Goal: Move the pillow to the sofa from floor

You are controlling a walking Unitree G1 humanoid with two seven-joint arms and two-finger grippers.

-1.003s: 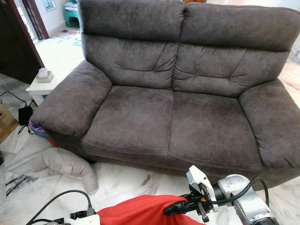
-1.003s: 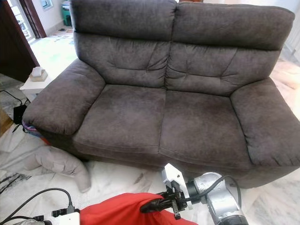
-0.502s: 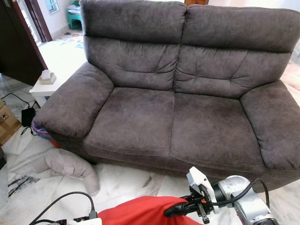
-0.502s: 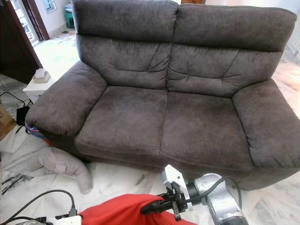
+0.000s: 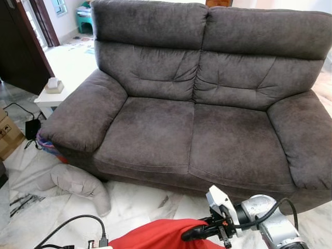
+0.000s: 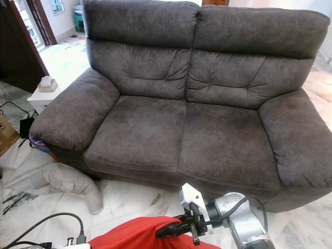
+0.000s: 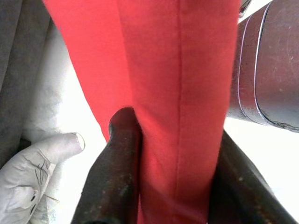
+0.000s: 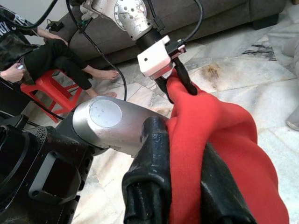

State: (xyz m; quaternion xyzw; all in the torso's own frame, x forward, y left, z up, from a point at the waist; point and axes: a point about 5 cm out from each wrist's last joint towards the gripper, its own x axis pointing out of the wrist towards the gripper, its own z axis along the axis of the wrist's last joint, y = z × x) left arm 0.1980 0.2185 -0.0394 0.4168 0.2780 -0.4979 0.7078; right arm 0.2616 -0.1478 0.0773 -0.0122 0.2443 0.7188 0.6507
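A red pillow (image 5: 155,236) hangs low in front of me, over the marble floor, held at both ends. My right gripper (image 5: 188,234) is shut on its right end; the right wrist view has the black fingers (image 8: 152,140) pinching the red fabric (image 8: 219,140). My left gripper (image 7: 173,135) is shut on the other end, with red cloth squeezed between its fingers (image 7: 119,154). The dark grey two-seat sofa (image 5: 192,119) stands straight ahead, and both seat cushions are bare.
A grey stuffed toy (image 5: 78,181) lies on the floor by the sofa's left front corner. A white side table (image 5: 49,96) and a cardboard box (image 5: 8,137) stand at the left. Black cables (image 5: 78,223) trail near my left arm. A person (image 8: 51,56) sits on a red stool behind me.
The whole picture has shifted slightly, so the camera moved. The pillow sits a little lower in the frame. Both grippers still hold it.
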